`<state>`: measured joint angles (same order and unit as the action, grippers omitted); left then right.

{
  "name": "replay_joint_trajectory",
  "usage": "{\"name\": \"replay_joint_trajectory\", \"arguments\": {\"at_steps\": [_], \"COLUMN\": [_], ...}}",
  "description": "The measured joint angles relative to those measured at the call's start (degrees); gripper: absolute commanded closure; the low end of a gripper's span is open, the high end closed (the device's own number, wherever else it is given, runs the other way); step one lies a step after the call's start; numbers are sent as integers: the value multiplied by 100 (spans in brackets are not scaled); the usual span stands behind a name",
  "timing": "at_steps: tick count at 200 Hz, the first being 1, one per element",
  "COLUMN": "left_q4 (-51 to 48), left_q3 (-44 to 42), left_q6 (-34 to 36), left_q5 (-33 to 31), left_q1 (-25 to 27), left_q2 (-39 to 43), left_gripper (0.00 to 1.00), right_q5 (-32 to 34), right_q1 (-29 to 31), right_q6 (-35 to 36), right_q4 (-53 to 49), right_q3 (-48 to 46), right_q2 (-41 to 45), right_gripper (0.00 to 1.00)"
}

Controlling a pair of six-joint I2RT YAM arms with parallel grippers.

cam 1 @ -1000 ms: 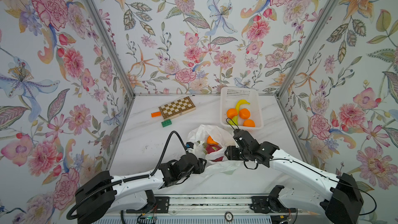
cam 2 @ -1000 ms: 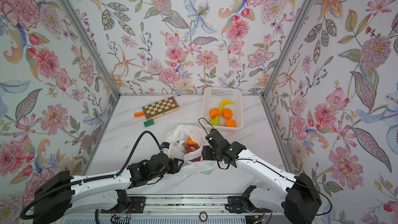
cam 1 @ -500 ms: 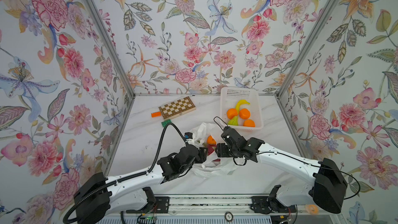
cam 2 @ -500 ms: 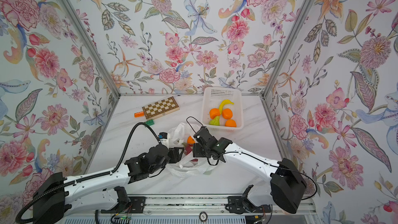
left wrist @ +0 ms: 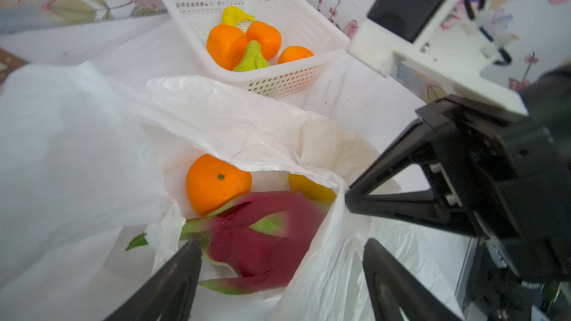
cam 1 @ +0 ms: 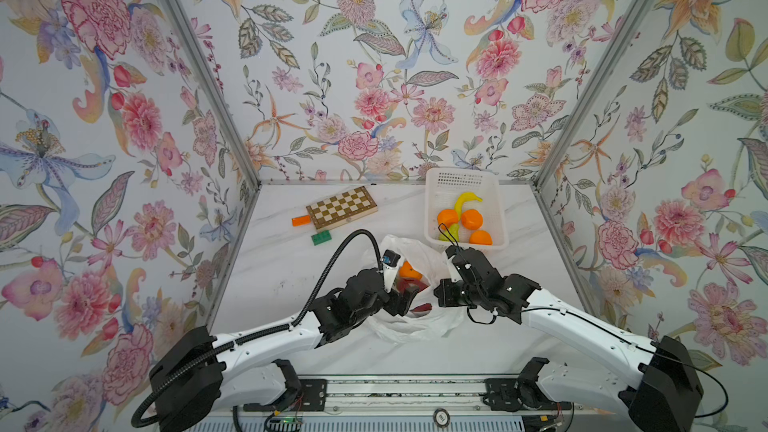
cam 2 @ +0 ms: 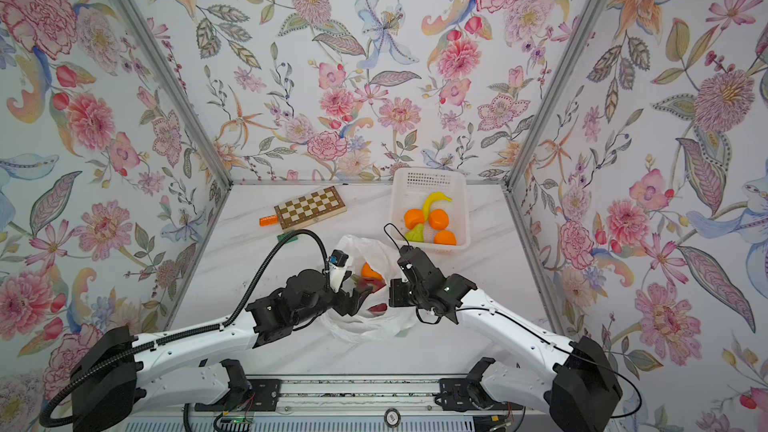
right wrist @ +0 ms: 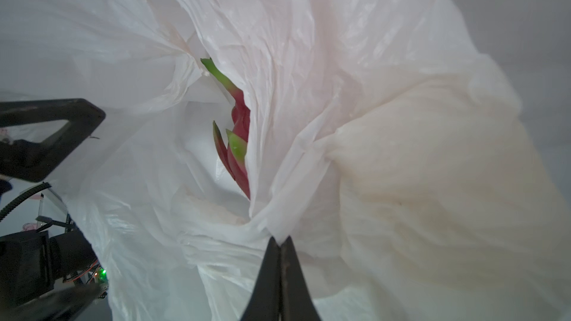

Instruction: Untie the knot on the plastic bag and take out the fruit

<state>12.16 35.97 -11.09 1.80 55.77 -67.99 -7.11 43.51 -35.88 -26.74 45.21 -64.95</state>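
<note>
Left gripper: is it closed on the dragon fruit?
No, the left gripper stands open, fingers spread wide around the dragon fruit, not clamping it.

The plastic bag (right wrist: 309, 57) hides little of the dragon fruit (right wrist: 239, 149) — most of it shows.

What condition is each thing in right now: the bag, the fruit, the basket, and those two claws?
plastic bag: mouth open, no knot showing.
dragon fruit: inside the bag.
orange: inside the bag, beside the dragon fruit.
left gripper: open at the bag's mouth, holding nothing.
right gripper: shut on a fold of the bag.
basket: upright, with fruit in it.
</note>
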Motion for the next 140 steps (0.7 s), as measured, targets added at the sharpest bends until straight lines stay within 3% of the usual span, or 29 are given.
{"name": "replay_joint_trajectory", "arguments": {"at_steps": [35,60,91,140], "left_q4": [-514,-850,-1233,-1980], "left_q3": [695,984,999,1423], "left_q6": [2621,4035,5167,6282], "left_q5": [507,1108,1873,2393], "left_q1": [-68,-437,-938,-964], "left_q2": [-83,-256,-387,-1191], "left_gripper": [10,10,13,20], "right_q5": [-216,-380,-498,-704], "right_q1": [-214,-393,-575,-750], "right_q6": [382,529,603,682], "right_q4": [-326,-487,-629,-699], "right_q3": [-140,-234,-304,-304], "right_q2": [461,623,785,874], "right_gripper": [100,100,100,100]}}
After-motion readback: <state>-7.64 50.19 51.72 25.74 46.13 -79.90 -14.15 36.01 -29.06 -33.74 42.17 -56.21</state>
